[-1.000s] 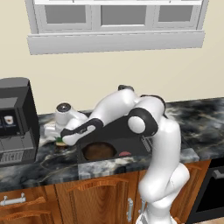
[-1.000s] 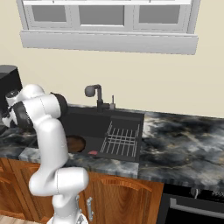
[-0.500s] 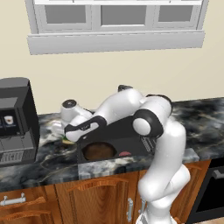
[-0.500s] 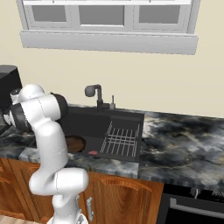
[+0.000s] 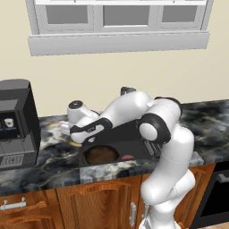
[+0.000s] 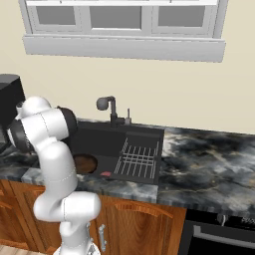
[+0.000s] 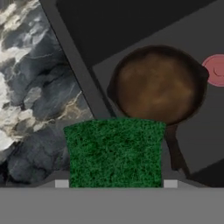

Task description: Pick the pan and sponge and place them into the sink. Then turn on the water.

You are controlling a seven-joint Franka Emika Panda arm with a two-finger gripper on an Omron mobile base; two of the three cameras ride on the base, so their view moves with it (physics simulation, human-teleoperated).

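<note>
My gripper is shut on the sponge, whose green top spans the gap between the two finger tips. The sponge hangs over the sink's left rim, half above the marbled counter and half above the basin. Beyond it, the round dark-brown pan lies flat on the floor of the black sink, its handle pointing toward the hand. In the left base view the gripper hovers just left of the sink, a bit of yellow sponge under it, the pan to its right. No water runs from the faucet.
A red drain sits beside the pan. The wire rack fills the sink's right part. A black coffee machine stands on the counter to the left. The marbled counter runs on to the right.
The hand with the sponge has drifted a little to the right and upward, toward the sink's left rim. The pan has stayed in place.
</note>
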